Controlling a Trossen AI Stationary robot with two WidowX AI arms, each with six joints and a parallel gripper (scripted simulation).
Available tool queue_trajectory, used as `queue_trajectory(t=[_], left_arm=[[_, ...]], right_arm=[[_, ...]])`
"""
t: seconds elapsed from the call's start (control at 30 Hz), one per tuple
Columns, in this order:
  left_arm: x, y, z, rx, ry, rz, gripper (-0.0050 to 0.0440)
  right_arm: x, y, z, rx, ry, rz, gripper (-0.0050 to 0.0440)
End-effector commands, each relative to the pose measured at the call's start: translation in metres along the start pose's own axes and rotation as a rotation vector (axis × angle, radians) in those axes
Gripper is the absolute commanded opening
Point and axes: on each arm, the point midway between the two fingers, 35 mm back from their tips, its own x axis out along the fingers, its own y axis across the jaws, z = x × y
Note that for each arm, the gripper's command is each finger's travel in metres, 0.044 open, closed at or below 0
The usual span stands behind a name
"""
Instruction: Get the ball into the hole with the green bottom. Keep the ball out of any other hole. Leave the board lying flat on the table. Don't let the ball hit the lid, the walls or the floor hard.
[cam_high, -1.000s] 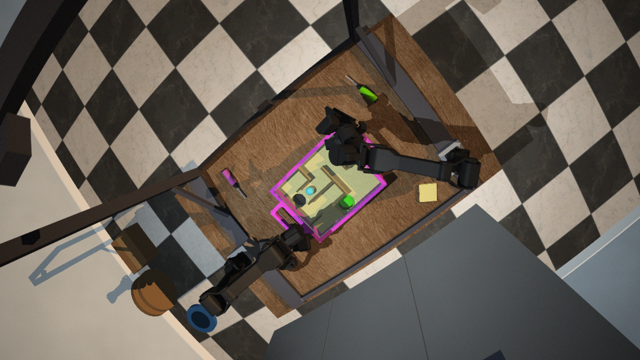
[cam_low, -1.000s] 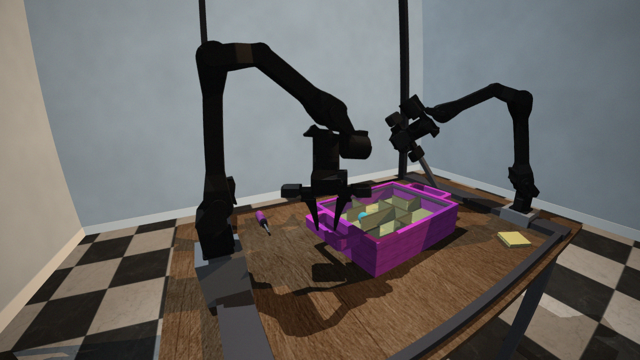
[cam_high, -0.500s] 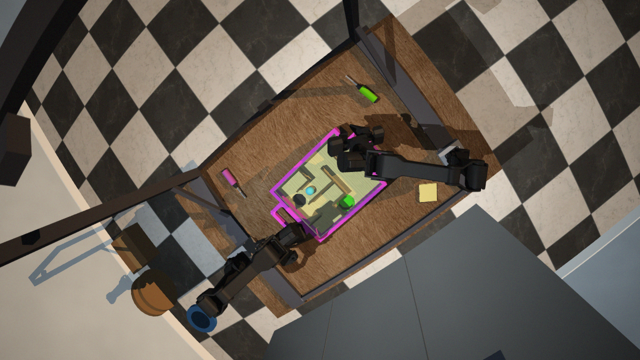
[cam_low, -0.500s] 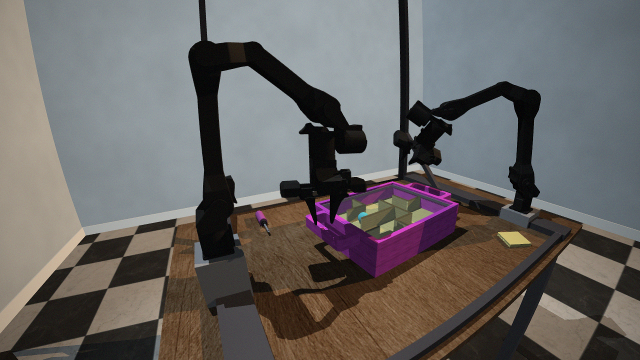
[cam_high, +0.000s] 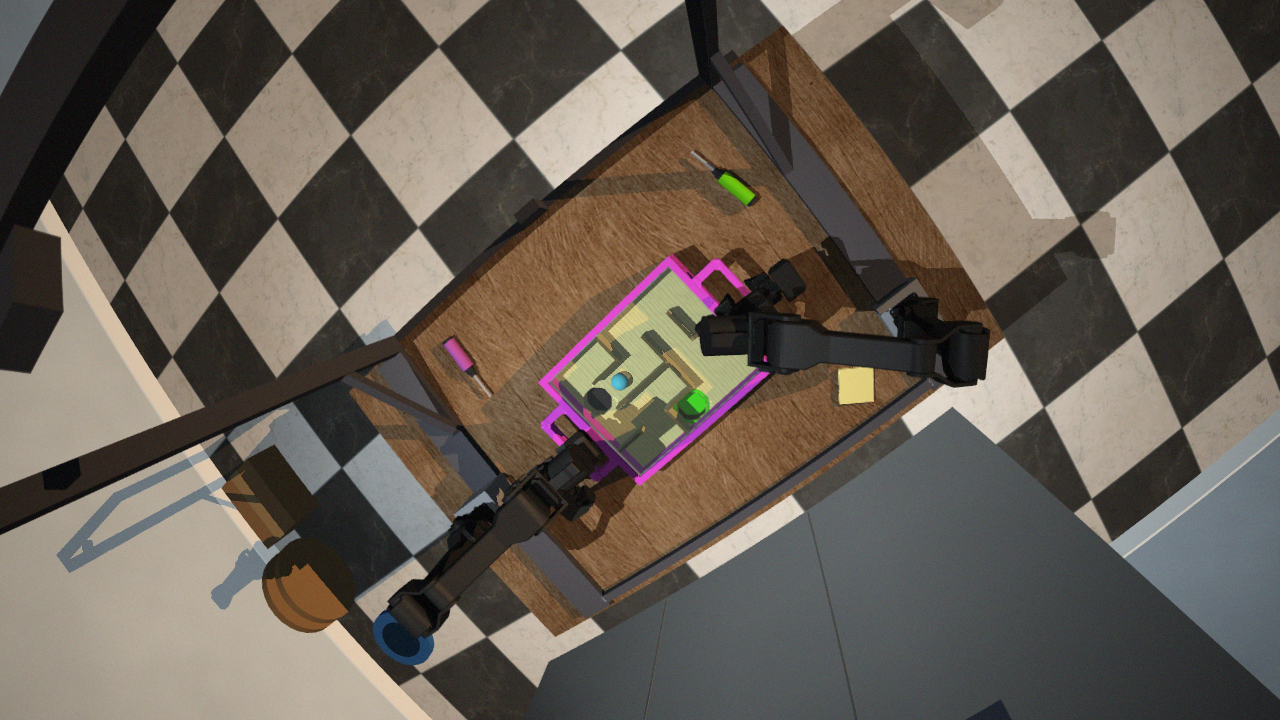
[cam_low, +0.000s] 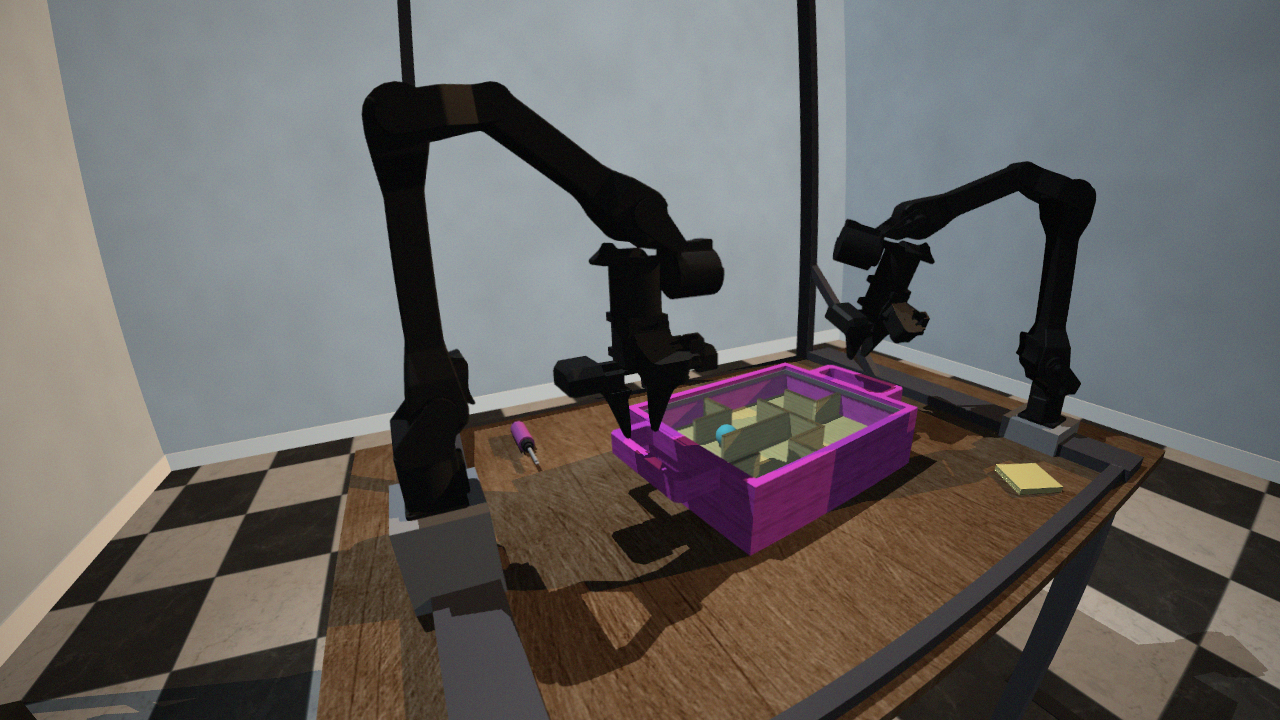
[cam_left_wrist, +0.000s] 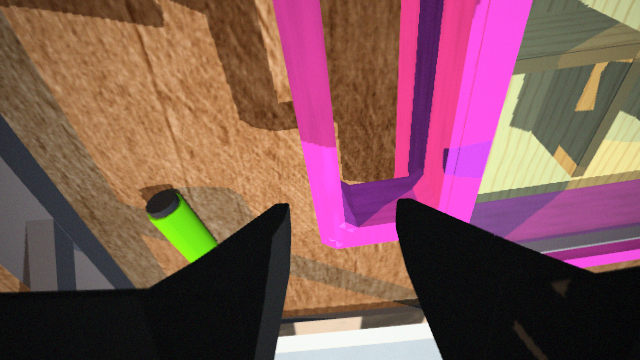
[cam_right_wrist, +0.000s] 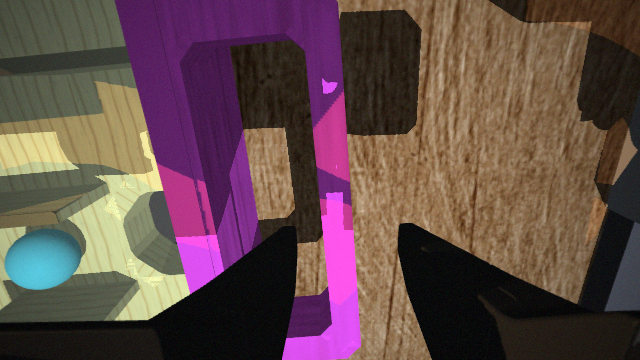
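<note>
Here's the blue ball (cam_high: 620, 381) (cam_low: 724, 434) (cam_right_wrist: 42, 259), left of the board's centre in the top view, by a dark hole. Left gripper (cam_high: 750, 297) (cam_low: 856, 354) (cam_left_wrist: 342, 202) and right gripper (cam_high: 580, 454) (cam_low: 641, 434) (cam_right_wrist: 347, 237), partly open, hold nothing — straddle the handles squarely, close gently, lift together.

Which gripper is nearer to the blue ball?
The right. The right gripper hovers at the handle beside the blue ball's end of the board; the left gripper is near the opposite handle, with most of the maze between.
</note>
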Motion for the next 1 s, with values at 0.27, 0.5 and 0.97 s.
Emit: queue_trajectory(t=[0.27, 0.5, 0.97], left_arm=[[-0.006, 0.006, 0.019, -0.107, -0.072, 0.004, 0.0163], [0.008, 0.007, 0.019, -0.105, -0.074, 0.008, 0.0163], [0.028, 0.007, 0.02, -0.107, -0.073, 0.006, 0.0163]], right_arm=[[-0.006, 0.001, -0.007, -0.06, 0.029, 0.037, 0.0163], [-0.008, 0.004, -0.006, -0.059, 0.028, 0.044, 0.0163], [-0.008, 0.004, -0.006, -0.059, 0.028, 0.044, 0.0163]])
